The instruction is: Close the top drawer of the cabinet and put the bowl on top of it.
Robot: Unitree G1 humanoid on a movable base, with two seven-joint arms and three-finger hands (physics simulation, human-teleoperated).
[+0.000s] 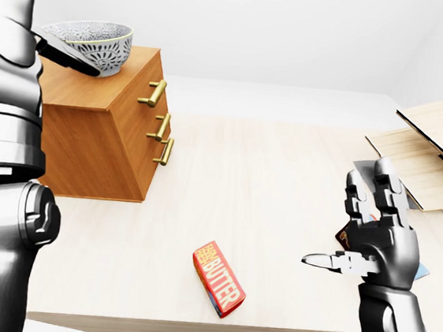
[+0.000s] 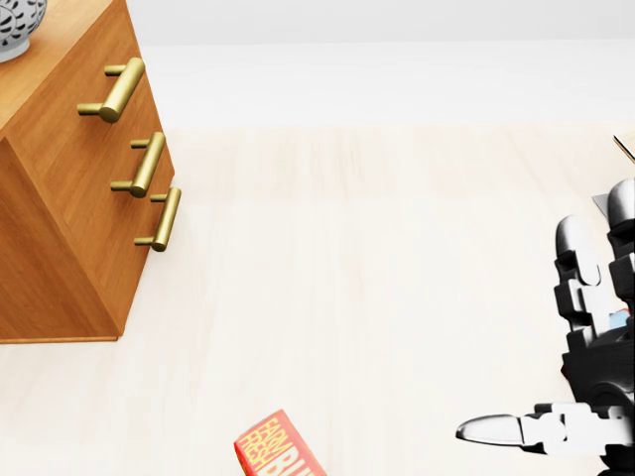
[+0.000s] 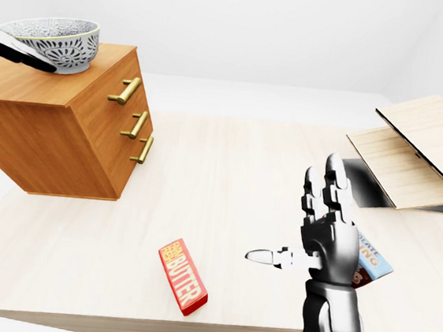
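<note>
The wooden cabinet (image 3: 67, 126) stands at the left of the table, and its three brass-handled drawers (image 2: 124, 89) all sit flush and closed. The grey patterned bowl (image 3: 54, 39) is over the left part of the cabinet top, upright; I cannot tell whether it rests there or hangs just above. My left hand (image 3: 18, 48) holds it, with one dark finger lying along the bowl's lower side and the other fingers hidden. My right hand (image 3: 312, 243) hovers open over the table at the right, fingers up and thumb pointing left, holding nothing.
A red butter box (image 3: 182, 275) lies near the table's bottom edge. A printed packet (image 3: 371, 265) lies just right of my right hand. Stacked light wooden boards (image 3: 418, 147) and a dark sheet (image 3: 362, 181) fill the right side. My left arm (image 1: 1, 151) blocks the left-eye view's left side.
</note>
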